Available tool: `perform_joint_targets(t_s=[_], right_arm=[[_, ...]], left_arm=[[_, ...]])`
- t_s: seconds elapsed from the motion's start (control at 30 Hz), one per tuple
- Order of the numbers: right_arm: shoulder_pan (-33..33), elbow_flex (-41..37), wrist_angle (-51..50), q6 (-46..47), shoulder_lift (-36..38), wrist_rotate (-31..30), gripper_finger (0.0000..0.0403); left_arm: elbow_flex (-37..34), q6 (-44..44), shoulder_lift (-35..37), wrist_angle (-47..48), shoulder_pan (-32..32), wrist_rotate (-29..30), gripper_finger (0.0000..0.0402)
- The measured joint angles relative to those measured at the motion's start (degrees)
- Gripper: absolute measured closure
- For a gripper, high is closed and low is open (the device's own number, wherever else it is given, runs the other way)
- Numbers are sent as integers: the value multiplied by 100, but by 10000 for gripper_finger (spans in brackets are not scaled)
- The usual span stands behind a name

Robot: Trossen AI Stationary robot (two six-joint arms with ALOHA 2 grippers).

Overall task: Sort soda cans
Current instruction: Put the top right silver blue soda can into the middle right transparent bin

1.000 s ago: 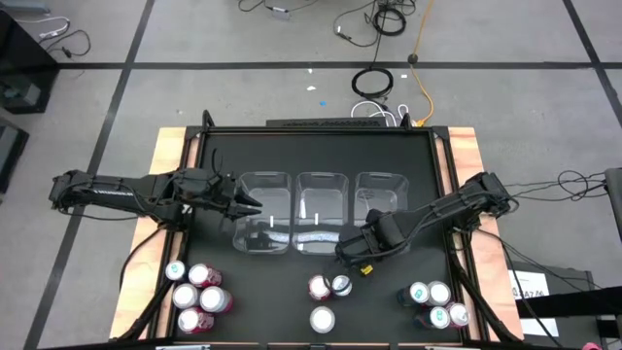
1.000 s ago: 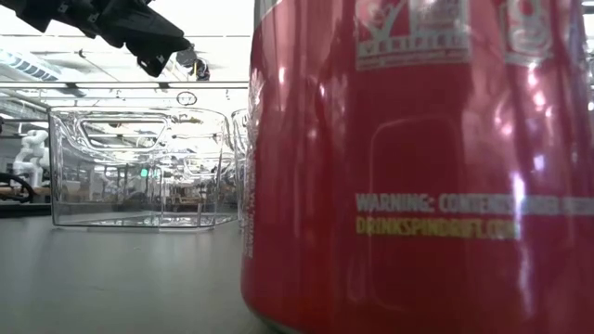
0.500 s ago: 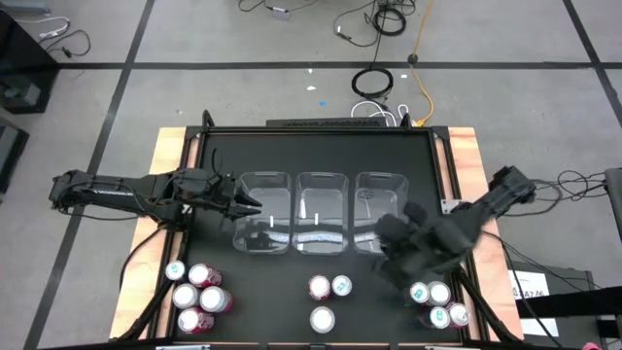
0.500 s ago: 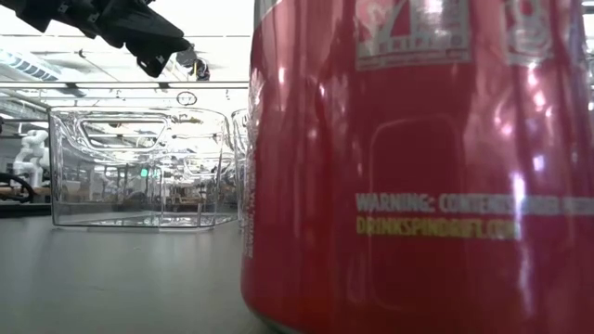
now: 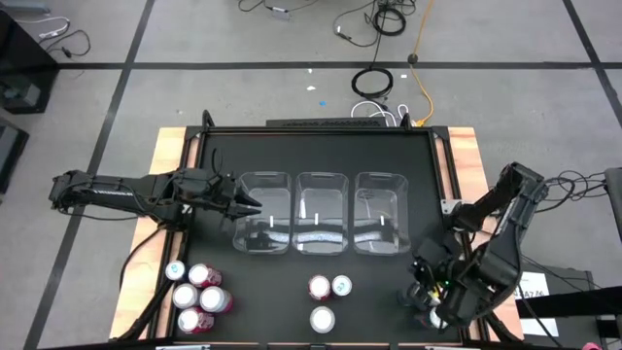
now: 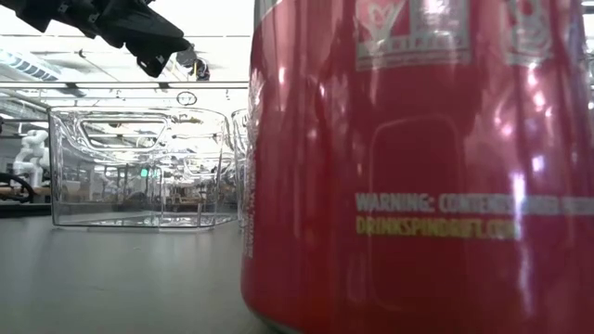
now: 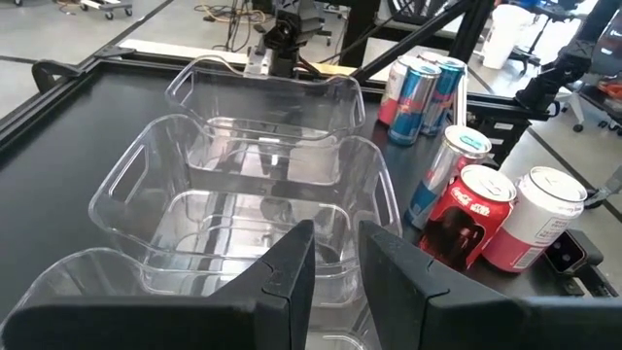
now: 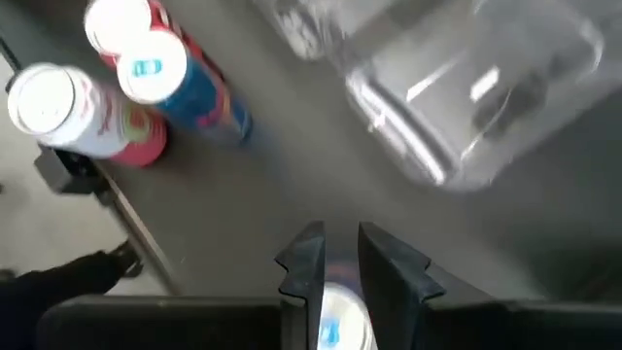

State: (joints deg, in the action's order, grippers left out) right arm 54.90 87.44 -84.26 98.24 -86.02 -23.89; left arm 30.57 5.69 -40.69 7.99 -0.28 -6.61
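Soda cans with silver tops stand upright in three groups along the near edge. Several are at the left (image 5: 197, 294) and three in the middle (image 5: 328, 296). The right group (image 5: 439, 317) is mostly hidden under my right arm. One red can (image 6: 418, 167) fills the low view. My right gripper (image 5: 420, 292) hangs slightly open, pointing down above a can top (image 8: 335, 316) of the right group. My left gripper (image 5: 255, 202) hovers partly open at the left clear bin (image 5: 264, 219), nothing between its fingers (image 7: 292, 267).
Three clear plastic bins (image 5: 323, 216) stand side by side at mid-table, with nothing in them (image 7: 253, 204). A raised black rim (image 5: 321, 129) frames the dark tabletop. There is free room between the bins and the can groups.
My right gripper has swung from beside the middle three cans toward the table's right and near edges. It now hangs over the right group, has rolled about its own axis on the way, and has stayed slightly open. No can has moved.
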Motion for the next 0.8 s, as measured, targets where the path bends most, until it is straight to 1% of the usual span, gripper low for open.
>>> perform_joint_targets(t_s=[0.1,0.17,0.4,0.63,0.73,0.8], right_arm=[[86,0,-38,573,0,840,338],[124,0,-32,748,0,1206,325],[159,0,-25,775,0,1220,243],[159,0,65,1246,-7,1228,155],[120,0,125,1107,-101,1227,118],[82,-2,126,762,-217,1223,97]], left_arm=[[0,2,0,0,1,0,308],[0,2,0,2,1,0,308],[0,2,-8,4,1,0,308],[0,-2,-15,28,1,0,308],[0,-2,-15,27,1,0,308],[0,-3,-16,28,1,0,308]])
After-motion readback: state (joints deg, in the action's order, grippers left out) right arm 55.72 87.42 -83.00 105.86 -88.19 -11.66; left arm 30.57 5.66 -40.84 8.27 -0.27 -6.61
